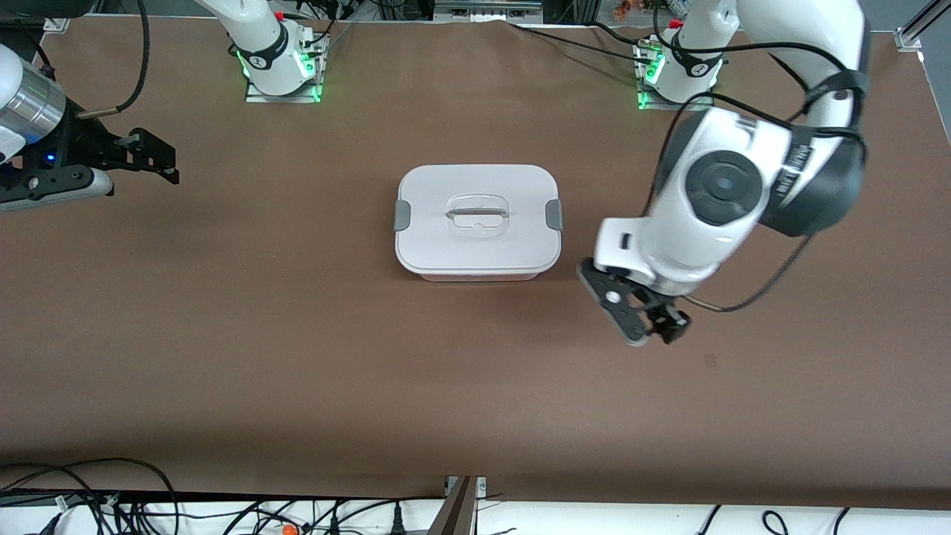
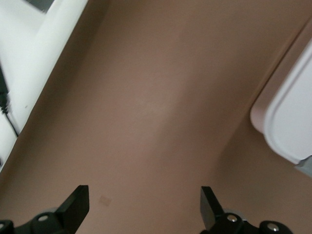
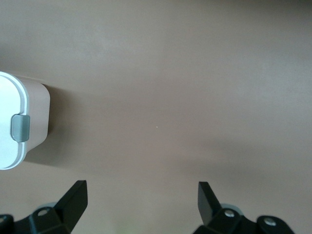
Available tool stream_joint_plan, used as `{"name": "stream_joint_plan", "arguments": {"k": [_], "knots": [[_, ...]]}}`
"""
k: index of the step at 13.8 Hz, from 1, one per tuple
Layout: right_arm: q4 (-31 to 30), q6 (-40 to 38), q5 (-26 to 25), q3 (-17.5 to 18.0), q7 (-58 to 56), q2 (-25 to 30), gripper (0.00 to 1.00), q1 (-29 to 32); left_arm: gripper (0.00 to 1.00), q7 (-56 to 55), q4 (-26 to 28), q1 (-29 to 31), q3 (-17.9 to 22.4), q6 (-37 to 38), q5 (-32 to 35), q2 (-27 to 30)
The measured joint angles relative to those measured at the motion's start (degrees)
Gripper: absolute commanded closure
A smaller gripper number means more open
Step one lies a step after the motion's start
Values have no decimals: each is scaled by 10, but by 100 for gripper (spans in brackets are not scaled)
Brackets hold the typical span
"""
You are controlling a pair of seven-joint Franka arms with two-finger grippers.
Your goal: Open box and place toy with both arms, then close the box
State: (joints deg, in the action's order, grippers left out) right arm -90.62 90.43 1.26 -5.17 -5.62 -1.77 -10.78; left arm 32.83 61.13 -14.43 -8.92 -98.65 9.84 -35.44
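**Box lidded, both claws empty — task looks near done**

Brown matte tabletop (image 1: 297, 334) carries only the rounded-rectangular pale pink plastic box (image 1: 478, 221) at its middle, white lid (image 1: 475, 249) seated, grey side clips (image 1: 553, 215) down. Hot-pink toy not visible; presumably inside, can't confirm. Left claw (image 1: 645, 316) hangs over bare tabletop beside the box toward the left arm's end, jaws spread wide, holding nothing. Right claw (image 1: 152, 156) waits at the right arm's end, jaws wide, empty. Judged step: closing finished; next calls for clearing away only. Cables run along table edges.
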Motion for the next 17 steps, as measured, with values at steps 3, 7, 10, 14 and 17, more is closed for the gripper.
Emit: {"name": "stream_joint_plan", "arguments": {"k": [3,7,10,14,17], "knots": [[0,0,0,0,0,0,0,0,0,-19,-2,80,1,6,-38,11],[0,0,0,0,0,0,0,0,0,-46,-5,178,0,42,-83,50],[0,0,0,0,0,0,0,0,0,-121,-5,186,-3,71,-85,59],[0,0,0,0,0,-1,0,0,0,-171,-5,184,-5,90,-85,62],[0,0,0,0,0,-1,0,0,0,-174,-5,206,-2,94,-85,65]]}}
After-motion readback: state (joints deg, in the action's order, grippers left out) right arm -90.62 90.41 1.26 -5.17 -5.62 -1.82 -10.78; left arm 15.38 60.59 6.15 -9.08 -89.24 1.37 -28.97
